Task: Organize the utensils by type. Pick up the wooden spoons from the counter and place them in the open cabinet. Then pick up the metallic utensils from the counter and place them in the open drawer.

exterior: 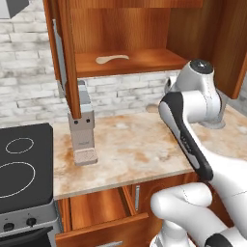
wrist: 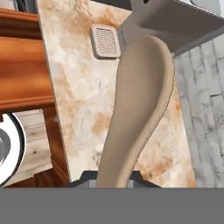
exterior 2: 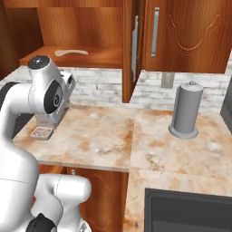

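— Closest to the hand camera, what is that pale shape?
— One wooden spoon (wrist: 139, 109), its handle clamped in the gripper (wrist: 114, 179), whose jaws are nearly closed around it, bowl pointing away above the counter (wrist: 83, 96).
— And the other one?
— Another wooden spoon (exterior: 112, 59) lies flat on the open cabinet shelf (exterior: 130, 62), far above the counter. Below, the open drawer (exterior: 99, 207) juts out.

Two wooden spoons (wrist: 138, 109) (exterior: 112, 59), one paper-towel roll (exterior 2: 186, 110).
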Robot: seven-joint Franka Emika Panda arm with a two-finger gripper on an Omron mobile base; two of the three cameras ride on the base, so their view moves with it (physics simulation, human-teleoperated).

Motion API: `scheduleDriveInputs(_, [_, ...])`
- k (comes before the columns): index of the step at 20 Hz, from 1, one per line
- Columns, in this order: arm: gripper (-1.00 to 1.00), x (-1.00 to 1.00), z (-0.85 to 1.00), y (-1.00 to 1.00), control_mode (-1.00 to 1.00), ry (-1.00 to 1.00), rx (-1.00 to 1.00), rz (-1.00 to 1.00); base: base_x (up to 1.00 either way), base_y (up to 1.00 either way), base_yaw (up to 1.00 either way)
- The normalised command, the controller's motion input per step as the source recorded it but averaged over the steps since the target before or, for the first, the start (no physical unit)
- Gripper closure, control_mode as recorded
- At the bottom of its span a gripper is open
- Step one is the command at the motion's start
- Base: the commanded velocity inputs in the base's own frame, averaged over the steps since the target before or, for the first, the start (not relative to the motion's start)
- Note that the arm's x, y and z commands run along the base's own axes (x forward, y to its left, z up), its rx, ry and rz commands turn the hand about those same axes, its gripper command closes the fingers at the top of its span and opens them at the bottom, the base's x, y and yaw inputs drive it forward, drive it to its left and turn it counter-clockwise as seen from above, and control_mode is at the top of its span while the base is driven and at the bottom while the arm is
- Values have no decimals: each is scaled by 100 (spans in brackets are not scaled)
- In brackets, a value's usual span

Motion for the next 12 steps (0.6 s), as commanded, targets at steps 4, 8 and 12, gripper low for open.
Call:
scheduleDriveInputs(4, [100,63,60,-1,-100,-1,7,25,0,0,0])
scheduleDriveInputs(8, [100,60,58,-1,-100,-17,2,16,0,0,0])
scheduleDriveInputs(12, [100,53,57,2,-100,-24,0,-2,0,0,0])
